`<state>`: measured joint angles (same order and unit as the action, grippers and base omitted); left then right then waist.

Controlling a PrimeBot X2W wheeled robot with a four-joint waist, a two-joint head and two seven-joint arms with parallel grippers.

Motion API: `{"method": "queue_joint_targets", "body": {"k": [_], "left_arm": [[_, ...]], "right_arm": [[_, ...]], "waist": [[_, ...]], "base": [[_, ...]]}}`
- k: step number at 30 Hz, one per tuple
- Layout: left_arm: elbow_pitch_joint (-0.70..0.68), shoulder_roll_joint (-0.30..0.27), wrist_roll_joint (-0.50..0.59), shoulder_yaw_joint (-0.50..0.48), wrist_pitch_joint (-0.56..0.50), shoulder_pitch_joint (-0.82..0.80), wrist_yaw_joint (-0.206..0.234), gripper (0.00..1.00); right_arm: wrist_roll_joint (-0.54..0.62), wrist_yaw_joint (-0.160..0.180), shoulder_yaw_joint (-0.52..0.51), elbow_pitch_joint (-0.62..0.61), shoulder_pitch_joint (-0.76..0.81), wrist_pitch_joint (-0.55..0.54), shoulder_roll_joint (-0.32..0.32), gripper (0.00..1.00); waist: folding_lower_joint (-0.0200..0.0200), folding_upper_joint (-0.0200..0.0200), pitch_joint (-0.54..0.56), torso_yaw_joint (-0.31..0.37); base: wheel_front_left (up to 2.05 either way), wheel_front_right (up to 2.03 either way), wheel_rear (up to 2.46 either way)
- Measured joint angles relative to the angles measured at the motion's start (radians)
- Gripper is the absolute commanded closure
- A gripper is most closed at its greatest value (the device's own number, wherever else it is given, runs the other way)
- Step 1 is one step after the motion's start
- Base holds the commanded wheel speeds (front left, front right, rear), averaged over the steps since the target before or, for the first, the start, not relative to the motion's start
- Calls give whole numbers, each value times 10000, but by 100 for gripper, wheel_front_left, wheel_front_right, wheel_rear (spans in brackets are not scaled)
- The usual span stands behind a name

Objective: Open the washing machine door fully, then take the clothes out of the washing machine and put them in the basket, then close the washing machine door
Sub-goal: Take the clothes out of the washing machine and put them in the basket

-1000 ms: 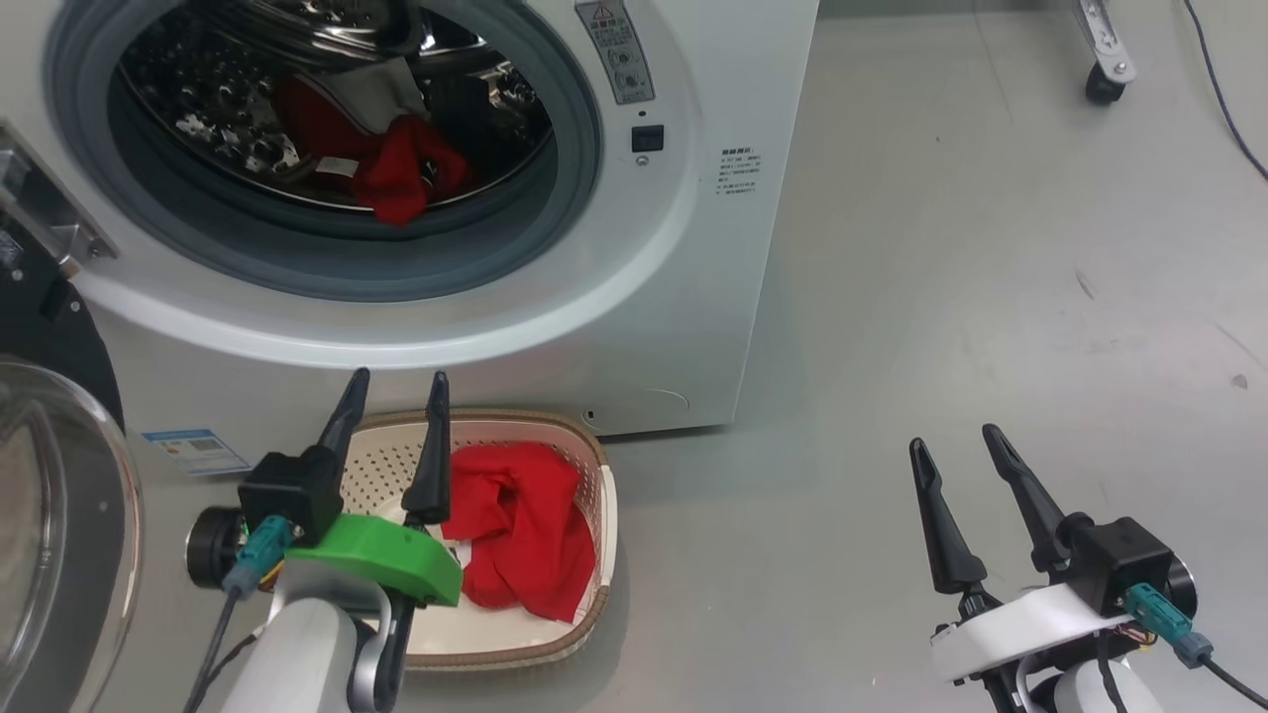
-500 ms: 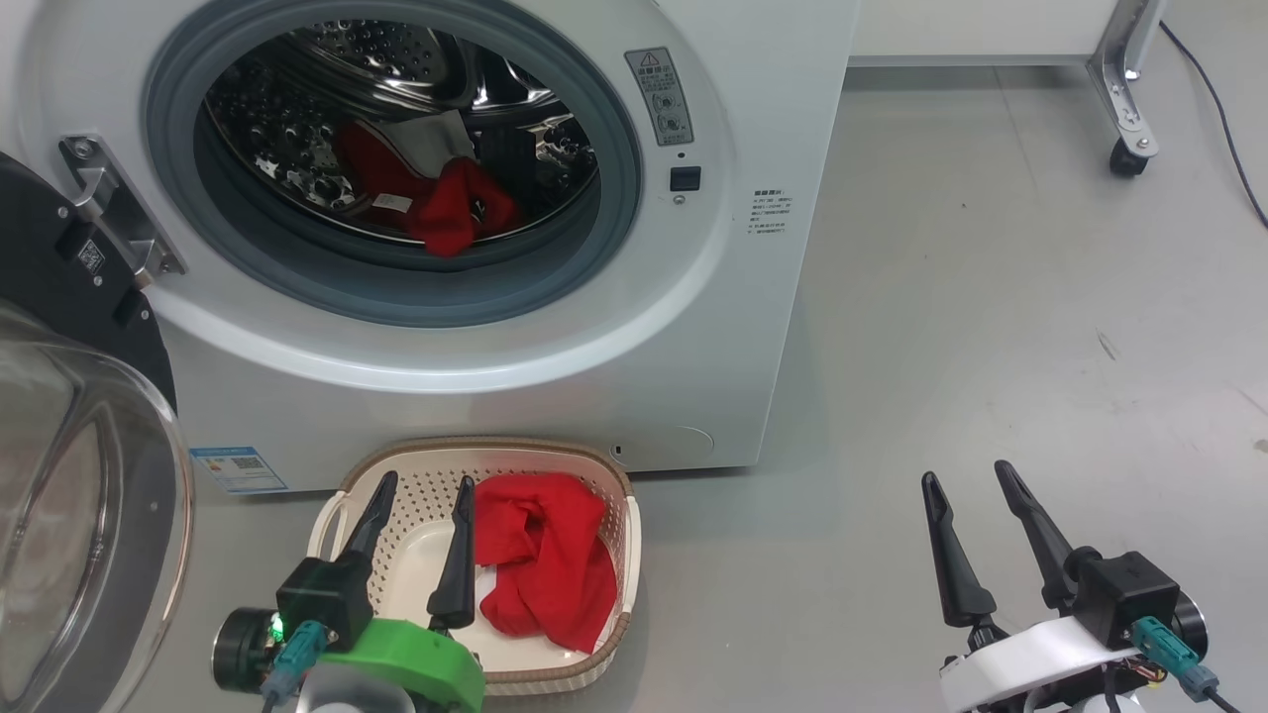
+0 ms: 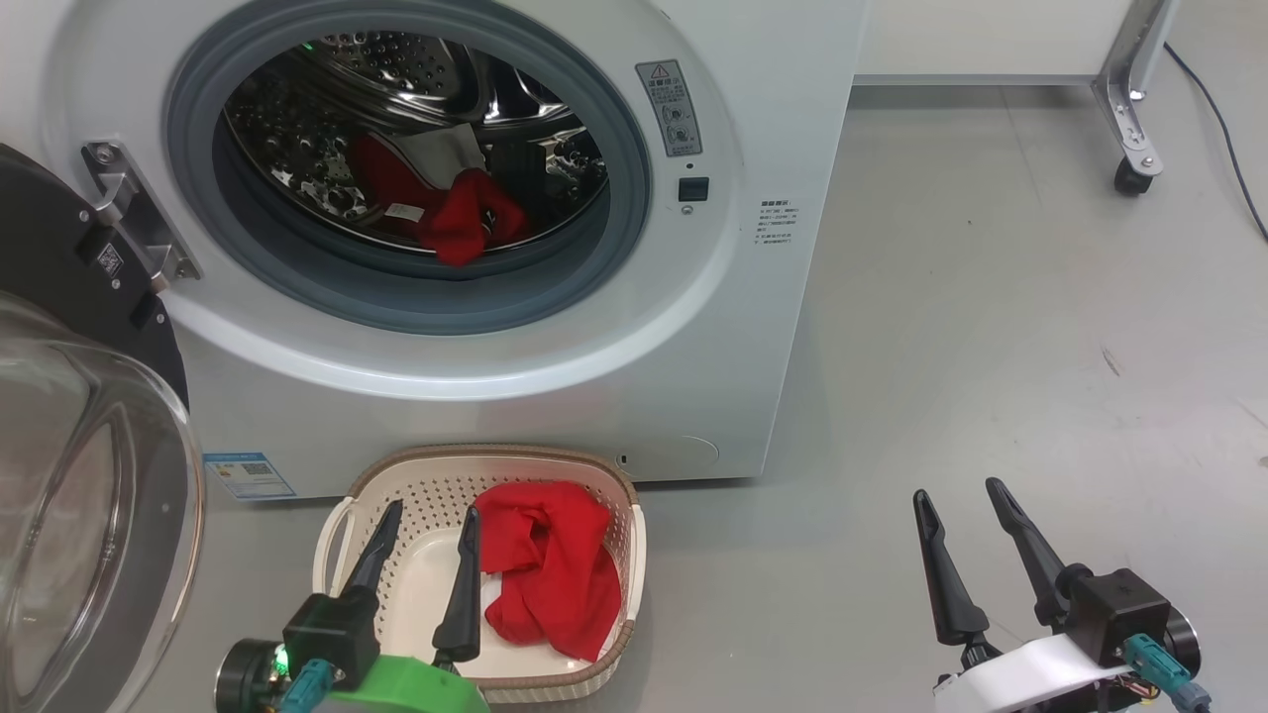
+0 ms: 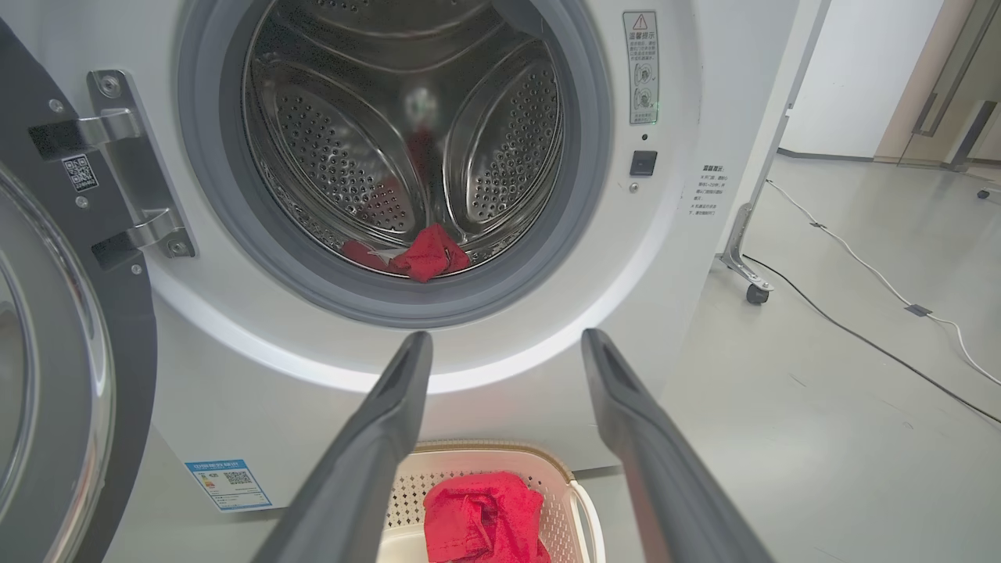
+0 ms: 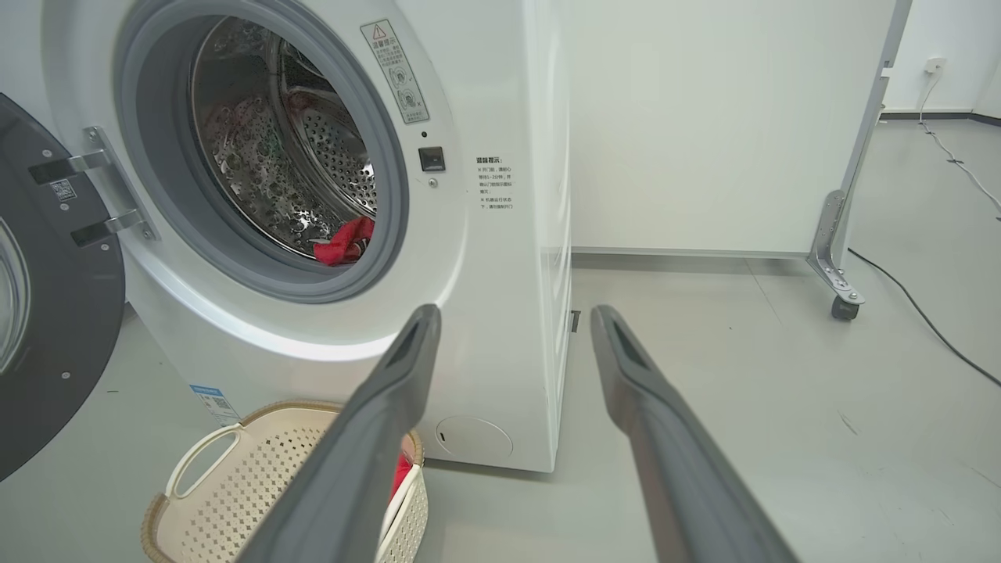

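- Far left: washing machine door [image 3: 79, 475] swung wide open, glass bowl bulging toward the camera, black rim hung on a metal hinge [image 3: 139, 213].
- Next along: white washing machine [image 3: 713, 327], round opening uncovered, grey rubber ring around the perforated steel drum [image 3: 396, 109].
- Low in the drum near its front lip: red clothes [image 3: 461, 218] in a crumpled lump, with a white tag and a pale patch of fabric behind.
- On the machine's lower front, just left of the basket: blue label [image 3: 248, 475].
- On the floor against the machine's base, under the opening: cream basket [image 3: 495, 454] with a brown rim and a white handle on each side.
- Over the basket's left half: left gripper [image 3: 433, 507], fingers spread and holding nothing, pointed at the machine front in the left wrist view; contact with the basket impossible to judge.
- In the basket's right half: red heap [image 3: 550, 574], just beside the left gripper's inner finger.
- Well to the right, over bare grey floor [image 3: 991, 347]: right gripper [image 3: 957, 488], fingers parted and empty.
- Far right, at the back: metal leg on a caster [image 3: 1129, 129] and a dark cable [image 3: 1218, 109] along the floor.
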<state>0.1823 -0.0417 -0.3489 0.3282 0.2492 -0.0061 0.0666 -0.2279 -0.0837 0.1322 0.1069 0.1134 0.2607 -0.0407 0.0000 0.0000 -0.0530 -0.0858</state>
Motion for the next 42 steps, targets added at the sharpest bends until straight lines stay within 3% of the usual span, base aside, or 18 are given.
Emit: {"method": "queue_joint_targets", "body": {"k": [24, 42], "left_arm": [[-692, -35, 167, 90, -13, 367, 165, 0], [-1060, -35, 253, 278, -224, 340, 253, 0]], "right_arm": [[-17, 161, 182, -224, 37, 0, 0, 0], [4, 132, 355, -629, -32, 0, 0, 0]], "waist": [[0, 0, -149, 85], [0, 0, -1218, 270]], "base": [[0, 0, 0], [0, 0, 0]]}}
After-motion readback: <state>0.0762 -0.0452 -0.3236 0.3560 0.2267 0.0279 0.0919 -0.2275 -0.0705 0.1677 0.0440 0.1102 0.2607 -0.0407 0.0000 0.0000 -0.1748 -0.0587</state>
